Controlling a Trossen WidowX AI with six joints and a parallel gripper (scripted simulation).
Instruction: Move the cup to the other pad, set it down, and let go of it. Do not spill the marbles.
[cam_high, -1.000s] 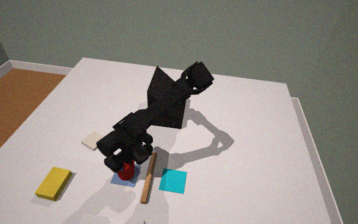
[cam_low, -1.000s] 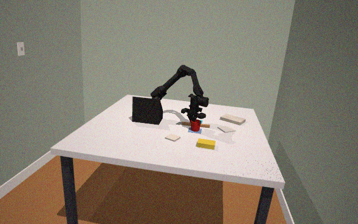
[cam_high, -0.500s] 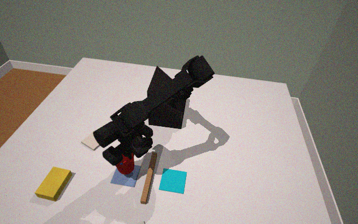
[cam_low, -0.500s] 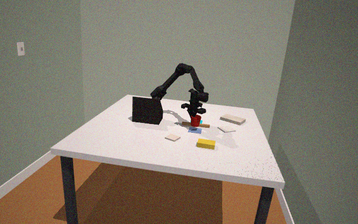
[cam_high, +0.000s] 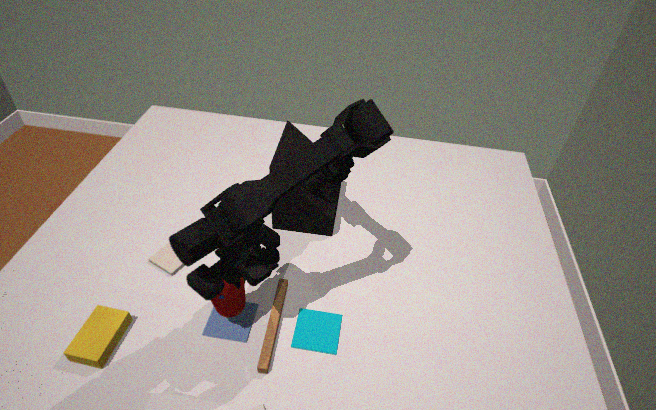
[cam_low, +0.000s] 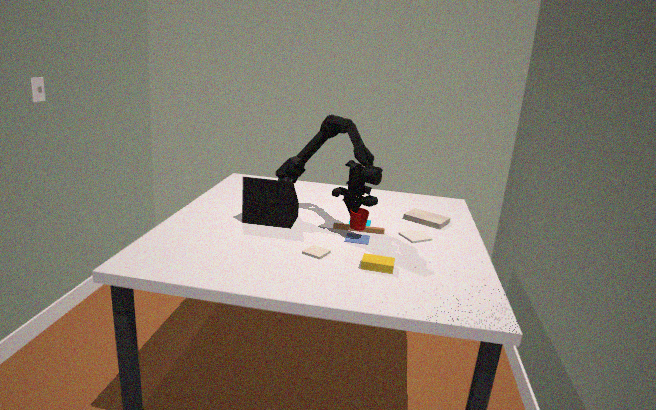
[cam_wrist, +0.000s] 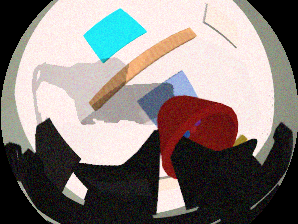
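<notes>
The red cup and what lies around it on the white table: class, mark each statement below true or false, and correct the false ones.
1. The robot's hand is shut on the red cup. True.
2. The red cup stands on the bright cyan pad. False: it hangs lifted over the dull blue pad.
3. A thin wooden strip lies between the two pads. True.
4. The yellow block lies on the cyan pad. False: it lies on the white table, apart from both pads.
5. The cup lies tipped over on the table. False: it hangs in the hand, roughly upright.
</notes>
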